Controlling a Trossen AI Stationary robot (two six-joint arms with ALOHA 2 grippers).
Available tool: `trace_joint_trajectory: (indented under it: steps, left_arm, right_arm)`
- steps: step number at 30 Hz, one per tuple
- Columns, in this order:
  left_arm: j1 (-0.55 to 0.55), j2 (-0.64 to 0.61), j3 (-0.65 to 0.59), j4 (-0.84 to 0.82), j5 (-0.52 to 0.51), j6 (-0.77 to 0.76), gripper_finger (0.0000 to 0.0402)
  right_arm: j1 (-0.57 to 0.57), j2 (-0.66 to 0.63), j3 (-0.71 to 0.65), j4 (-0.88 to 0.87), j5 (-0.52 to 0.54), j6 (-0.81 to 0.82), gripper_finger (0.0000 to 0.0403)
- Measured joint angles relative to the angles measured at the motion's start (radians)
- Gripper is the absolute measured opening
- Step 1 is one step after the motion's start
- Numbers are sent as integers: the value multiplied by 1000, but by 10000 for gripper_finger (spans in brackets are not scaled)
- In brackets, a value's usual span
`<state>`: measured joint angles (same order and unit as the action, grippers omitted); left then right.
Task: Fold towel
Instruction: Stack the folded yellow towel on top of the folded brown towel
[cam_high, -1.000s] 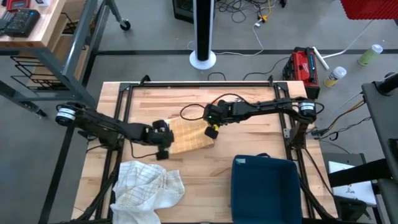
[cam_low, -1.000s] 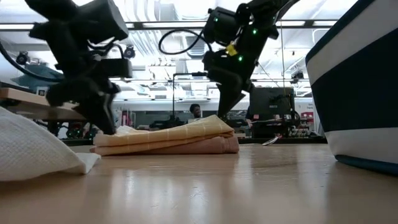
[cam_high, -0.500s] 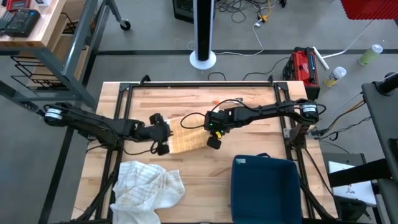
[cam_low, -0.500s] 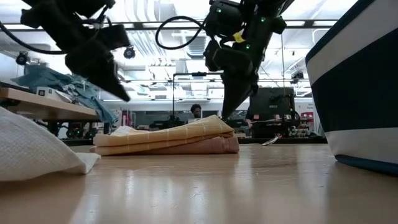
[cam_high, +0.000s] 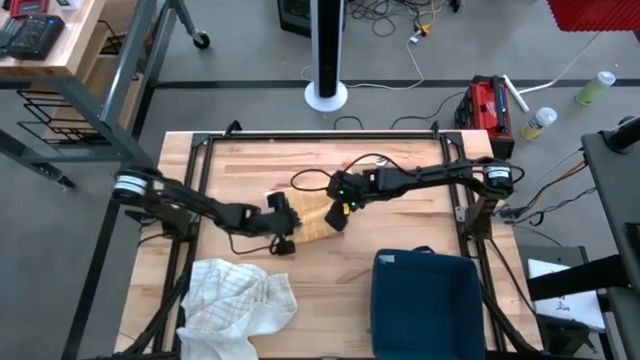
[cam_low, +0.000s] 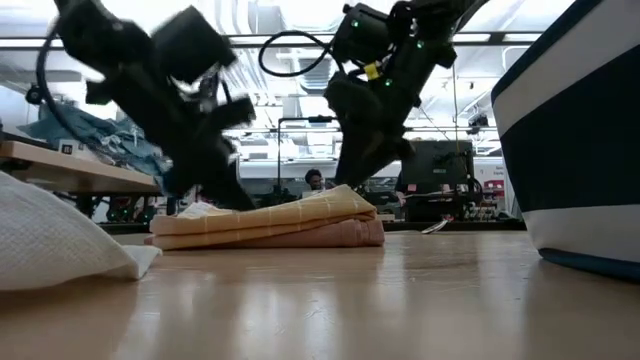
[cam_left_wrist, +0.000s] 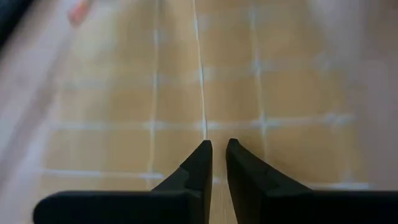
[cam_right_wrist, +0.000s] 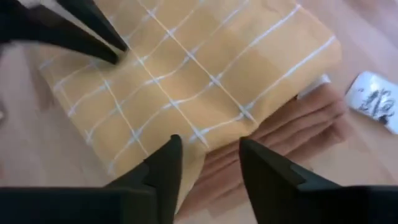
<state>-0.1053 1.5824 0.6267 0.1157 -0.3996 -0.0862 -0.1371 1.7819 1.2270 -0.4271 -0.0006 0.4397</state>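
There we saw the folded yellow towel (cam_high: 312, 222) lying mid-table (cam_high: 400, 240); the left gripper (cam_left_wrist: 215, 149) hovered over it, fingers nearly together, and the right gripper (cam_right_wrist: 208, 155) spread its fingers, holding nothing.

A crumpled white cloth with thin grid lines (cam_high: 238, 303) is lying at the wooden table's (cam_high: 400, 230) near left corner. A dark blue rectangular bin (cam_high: 428, 304) is sitting at the near right. A red toolbox (cam_high: 486, 104) is resting on the grey floor beyond.
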Motion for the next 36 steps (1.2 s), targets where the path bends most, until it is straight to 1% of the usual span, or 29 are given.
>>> trace_joint_trajectory:
  steps: [1, 3, 6, 8, 12, 17, 24, 27, 29, 33, 36]
  left_arm:
    - [0, 22, 0, -6, 5, -6, 30]
    - [2, 55, -1, -18, 48, -9, 20]
    - [6, 69, 4, -23, 106, -9, 4]
    - [6, 70, 4, -30, 112, -9, 5]
    - [6, 67, 3, -36, 127, -9, 4]
    - [6, 67, 3, -39, 142, -11, 3]
    - [6, 69, 0, -11, 158, 26, 4]
    - [5, 70, -1, 13, 165, 55, 1]
    - [5, 70, 0, 24, 190, 68, 1]
    - [4, 73, -1, 26, 207, 70, 1]
    - [4, 74, -1, 27, 208, 71, 2]
  right_arm:
    - [0, 1, -10, 5, 0, 24, 164]
    - [0, 8, -26, 46, 1, 58, 185]
    - [-1, 10, -48, 104, 2, 92, 211]
    - [-1, 10, -65, 168, 2, 120, 226]
    - [0, 10, -97, 209, 6, 158, 245]
    - [0, 10, -135, 209, 45, 207, 247]
    - [18, 10, -149, 283, 4, 238, 245]
    - [23, 30, -150, 294, 1, 247, 246]
    - [27, 59, -150, 298, -1, 253, 247]
    - [30, 101, -139, 317, -58, 256, 246]
    - [30, 105, -138, 369, -102, 243, 241]
